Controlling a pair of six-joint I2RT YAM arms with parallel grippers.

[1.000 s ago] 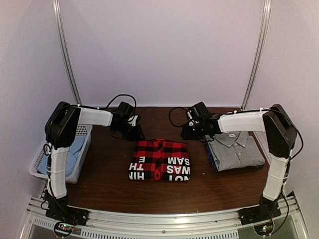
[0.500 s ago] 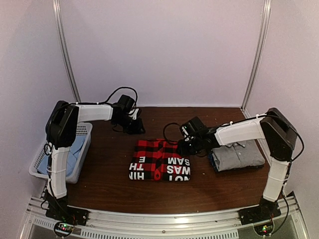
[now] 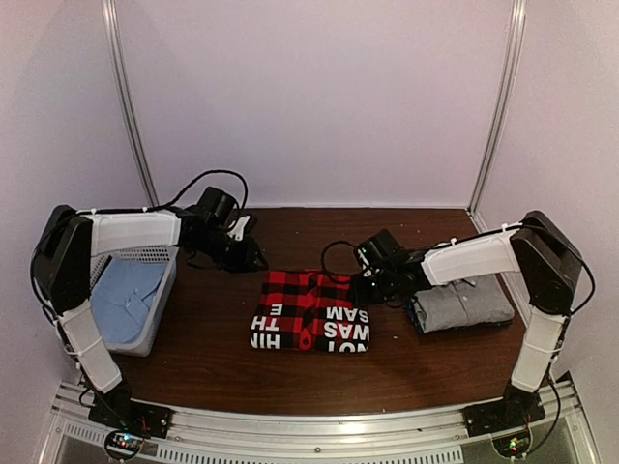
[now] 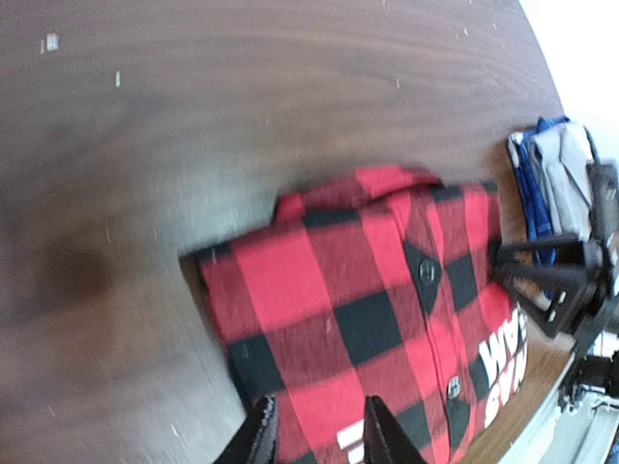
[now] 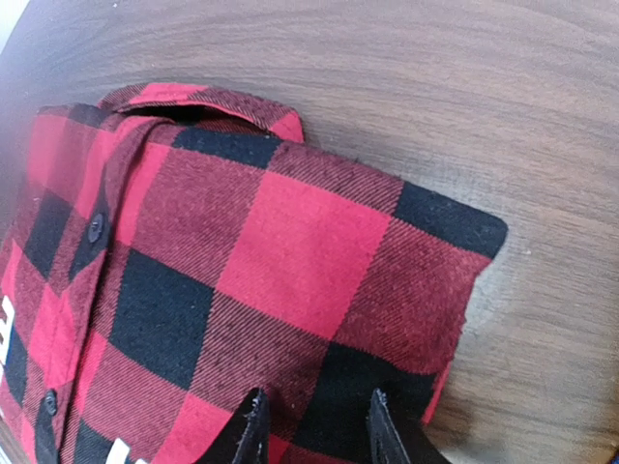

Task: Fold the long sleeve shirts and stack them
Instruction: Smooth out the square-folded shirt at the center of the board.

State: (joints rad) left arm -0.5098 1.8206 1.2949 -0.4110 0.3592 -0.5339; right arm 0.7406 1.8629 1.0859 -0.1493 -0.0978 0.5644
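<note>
The red-and-black check shirt [image 3: 309, 309] lies folded flat mid-table, its white letters toward the near edge. The grey shirt [image 3: 469, 304] sits folded to its right, on top of something blue. My left gripper [image 3: 251, 258] hovers open behind the check shirt's far left corner. In the left wrist view that shirt [image 4: 368, 290] lies beyond the gripper [image 4: 319, 445], with nothing between the fingers. My right gripper [image 3: 366, 286] is low at the check shirt's far right corner. The right wrist view shows it [image 5: 317, 435] open just over that corner [image 5: 290, 251], the cloth lying flat.
A white plastic basket [image 3: 166, 290] with light blue cloth [image 3: 121, 295] inside stands at the table's left edge. In the left wrist view the grey shirt [image 4: 566, 169] lies at the right, beside the right gripper [image 4: 561, 280].
The right gripper came forward from just behind the check shirt to its far right corner. The left arm swung its elbow out to the left and its gripper drew back slightly.
</note>
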